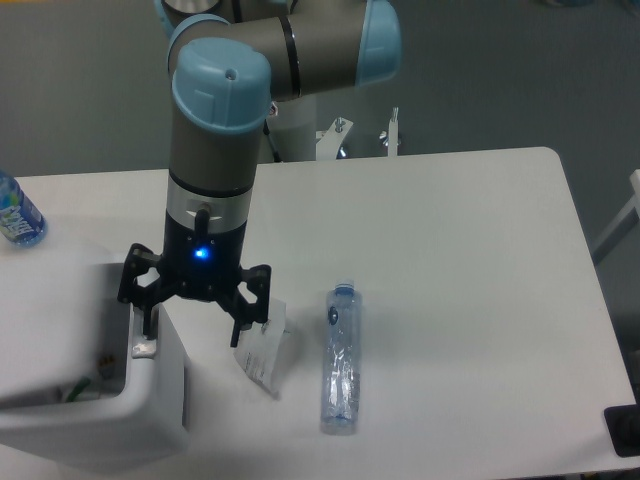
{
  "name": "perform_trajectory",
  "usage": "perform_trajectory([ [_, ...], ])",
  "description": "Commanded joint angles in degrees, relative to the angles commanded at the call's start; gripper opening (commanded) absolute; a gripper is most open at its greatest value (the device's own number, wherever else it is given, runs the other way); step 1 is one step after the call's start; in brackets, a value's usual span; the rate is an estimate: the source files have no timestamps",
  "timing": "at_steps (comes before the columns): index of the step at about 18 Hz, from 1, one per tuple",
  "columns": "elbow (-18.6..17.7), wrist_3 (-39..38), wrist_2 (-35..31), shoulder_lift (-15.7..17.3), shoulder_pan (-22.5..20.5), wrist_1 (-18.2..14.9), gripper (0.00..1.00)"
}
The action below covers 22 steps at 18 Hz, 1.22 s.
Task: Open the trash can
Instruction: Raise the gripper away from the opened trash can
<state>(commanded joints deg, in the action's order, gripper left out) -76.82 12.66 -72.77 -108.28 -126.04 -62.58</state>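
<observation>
Most of the job looks done: the bin [95, 405] at the tabletop's [450, 260] near-left corner shows a dark, partly open top with a blurred white lid still over much of it, while the gripper [192, 325] hangs at its right rim, jaws spread and empty.

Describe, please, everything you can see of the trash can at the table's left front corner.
The trash can is a boxy, light-grey, plastic-looking bin with rounded corners, cut off by the left edge of the picture. Its top shows a dark opening with green and yellowish bits inside; a blurred white lid covers much of it. A small grey push-button strip sits on the right rim. The claw hangs spread over that rim, its left finger at the strip; contact is unclear.
</observation>
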Motion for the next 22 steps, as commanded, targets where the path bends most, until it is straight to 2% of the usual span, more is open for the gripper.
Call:
perform_trajectory([
  [5,1.23,0.09,0.00,0.44,-0.09,0.61,1.00],
  [8,3.59,0.26,0.00,0.70,-0.70,2.55,1.00],
  [10,6.05,0.18,-0.52,0.79,-3.24,2.46,1.00],
  [13,8.96,0.53,-6.22,1.23,-6.75,2.46,1.00],
  [15,9.05,1.14,-10.09,1.93,-8.95,2.46,1.00],
  [18,7.92,12.87,-10.63,3.86,-12.21,1.41,1.00],
  [22,4.93,31.15,-12.04,5.71,-16.60,-3.68,1.00],
])
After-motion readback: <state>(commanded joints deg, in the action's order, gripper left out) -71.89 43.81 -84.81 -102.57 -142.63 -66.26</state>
